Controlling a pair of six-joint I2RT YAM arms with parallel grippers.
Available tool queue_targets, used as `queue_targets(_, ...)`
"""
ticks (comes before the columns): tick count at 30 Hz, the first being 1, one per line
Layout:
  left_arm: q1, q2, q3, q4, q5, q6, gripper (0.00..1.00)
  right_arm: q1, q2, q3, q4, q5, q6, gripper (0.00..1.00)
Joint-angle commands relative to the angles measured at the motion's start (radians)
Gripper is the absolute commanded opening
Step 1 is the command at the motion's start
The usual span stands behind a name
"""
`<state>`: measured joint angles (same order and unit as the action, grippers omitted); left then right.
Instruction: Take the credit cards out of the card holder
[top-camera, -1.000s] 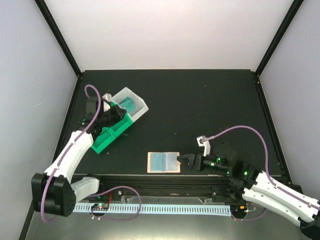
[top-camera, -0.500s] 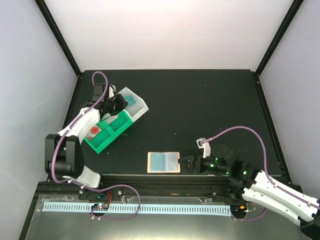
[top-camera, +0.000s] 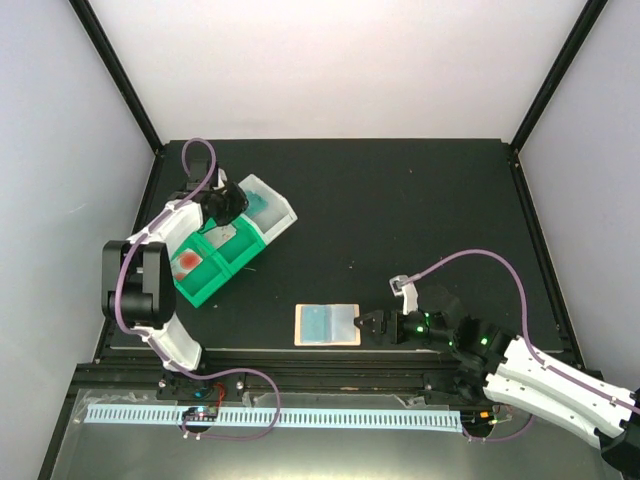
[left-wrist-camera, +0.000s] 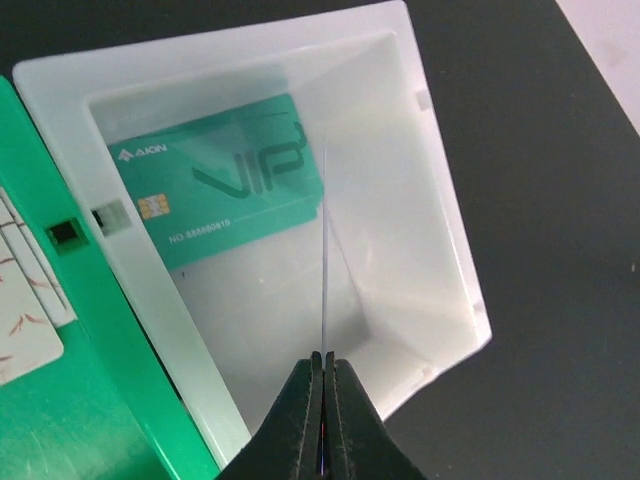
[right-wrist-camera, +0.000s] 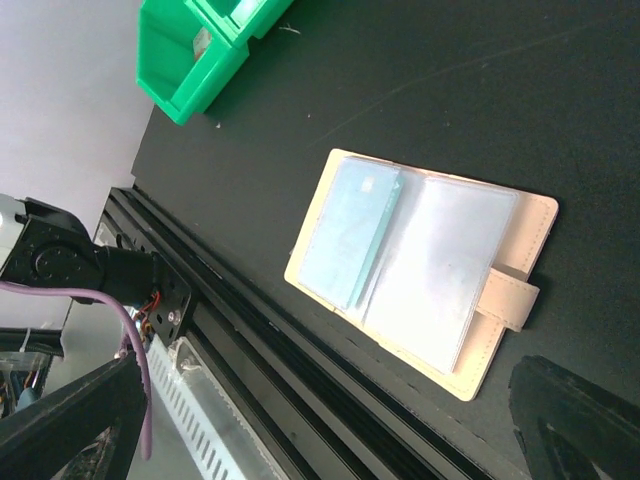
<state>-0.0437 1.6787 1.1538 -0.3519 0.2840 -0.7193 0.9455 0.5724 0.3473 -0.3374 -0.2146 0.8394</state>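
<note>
The card holder (right-wrist-camera: 440, 290) lies open and flat on the black table (top-camera: 420, 210), close to the near edge and about in the middle. It has a peach-tan rim and two pale blue pockets. A small strap (right-wrist-camera: 508, 300) sticks out from its right side. One teal card (right-wrist-camera: 348, 235) sits in the left pocket, a bit crooked. The right pocket looks pale, and I cannot tell if a card is in it.

The right gripper (top-camera: 368, 326) is low, just to the right of the holder. Its two fingers (right-wrist-camera: 70, 420) are spread wide apart and hold nothing.

Far away on the left, a green bin (right-wrist-camera: 165, 70) and a white bin (left-wrist-camera: 430, 230) sit side by side, touching. A teal VIP card (left-wrist-camera: 215, 190) lies flat in the white bin. The left gripper (left-wrist-camera: 323, 365) hangs over that bin. Its tips are pressed together on a thin card (left-wrist-camera: 325, 250), which stands straight up and shows only its edge, so I cannot tell its colour. In the green bin lie a card with a red blotch (top-camera: 187, 263) and, nearer the white bin, a pale card (top-camera: 222, 238).
</note>
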Motion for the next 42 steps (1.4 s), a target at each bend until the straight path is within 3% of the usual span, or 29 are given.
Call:
queue_targets(1,0.018,0.052,0.072,-0.013,-0.027,-0.002,0.02,-0.002,-0.002,0.028,0.021,0.014,0.004,1.0)
queue_targets(13,0.019,0.165,0.172,-0.008,-0.008,-0.018,0.02,-0.002,0.113,0.1,-0.019,0.008,-0.043,1.0)
queue_targets(42,0.018,0.249,0.203,-0.022,-0.008,0.012,0.05,-0.002,0.104,0.077,-0.016,0.064,-0.018,1.0)
